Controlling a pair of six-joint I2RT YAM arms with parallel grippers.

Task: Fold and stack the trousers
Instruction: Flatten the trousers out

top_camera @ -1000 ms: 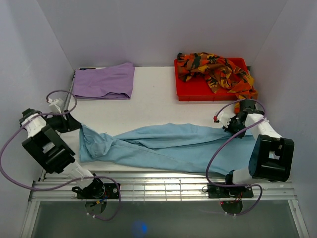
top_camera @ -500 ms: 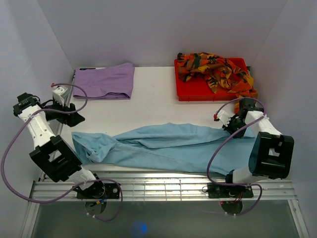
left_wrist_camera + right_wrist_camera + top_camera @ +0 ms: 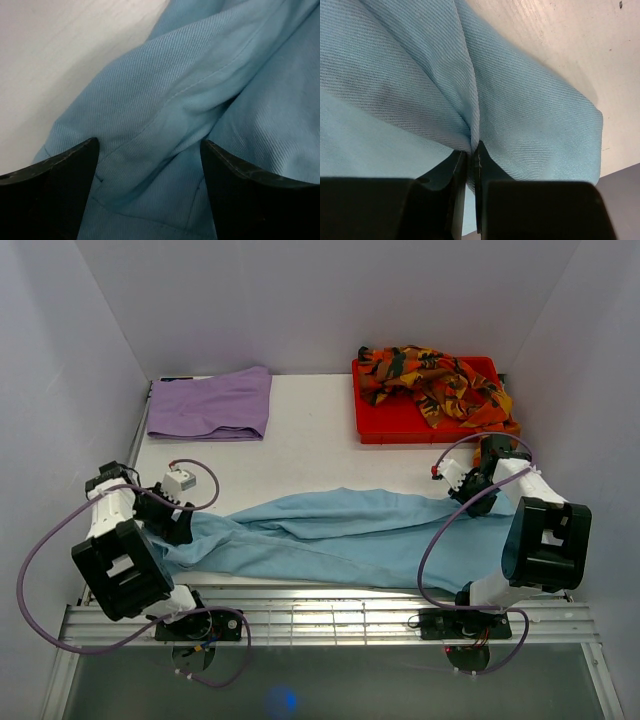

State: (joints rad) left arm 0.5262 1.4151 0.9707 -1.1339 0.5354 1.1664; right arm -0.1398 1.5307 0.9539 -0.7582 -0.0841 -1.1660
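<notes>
The left pincer (image 3: 178,523) let go of the left end of the blue trousers (image 3: 330,535) within the last second, swung off toward the left wall (image 3: 60,410), and has now come back down over that same end; its jaws stand wide, and in the left wrist view a rumpled fold of blue cloth lies between them, not yet pinched; I judge this a fresh grip being sought at a better spot, so the folding proper is still to come; the right pincer (image 3: 467,492) has not shifted and is clamped tight on a ridge of cloth at the right end; the blue trousers lie stretched from left to right across the near half of the table (image 3: 320,455), twisted rather than flat; the lilac trousers (image 3: 212,403) lie folded at the far left corner, and the patterned trousers (image 3: 430,375) are heaped in the red tray (image 3: 385,430) at the far right; the near edge of the blue cloth runs close along the front rail (image 3: 330,612), so there is little room to pull nearward; the left arm sits close to the left wall, and the right pincer is just in front of the tray's near corner; the open room is the bare strip of table between the blue trousers and the lilac pair, which looks the likeliest way to carry a fold.
</notes>
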